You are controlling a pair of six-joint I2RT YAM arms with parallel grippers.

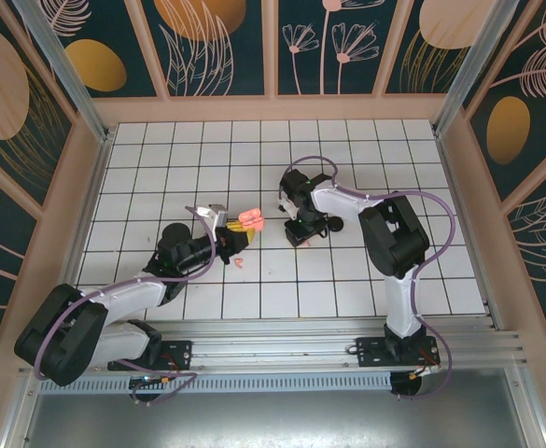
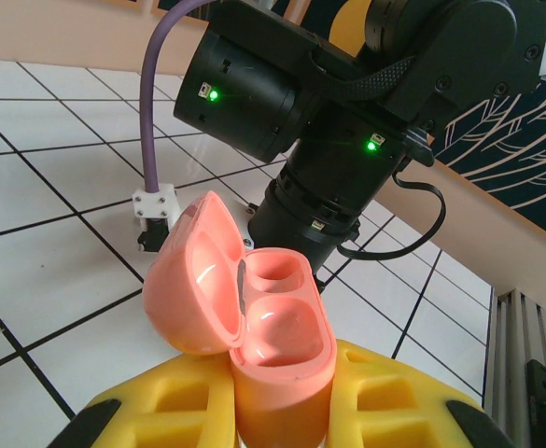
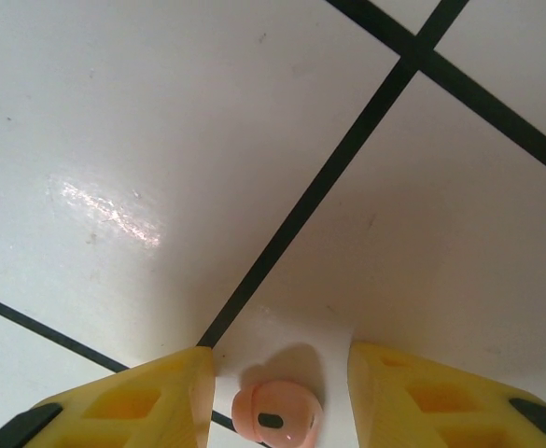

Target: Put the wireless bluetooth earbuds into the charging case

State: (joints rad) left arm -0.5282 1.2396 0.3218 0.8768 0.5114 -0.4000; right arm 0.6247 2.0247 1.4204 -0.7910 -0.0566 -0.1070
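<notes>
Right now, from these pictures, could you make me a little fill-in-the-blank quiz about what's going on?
1. The left tool grips a pink case whose lid is ___.
2. Both hollows inside the case are ___.
3. A ___ earbud lies on the table between the yellow fingers of the right tool.

Missing words: open; empty; pink.

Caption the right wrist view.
Right gripper, jaws open, straddles a pink earbud lying on the white tiled table.

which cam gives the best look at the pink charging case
Left wrist: the pink charging case sits close up, lid open, both wells visible, clamped in the left tool. The top external view shows it as a small pink shape at that tool's tip.
</notes>
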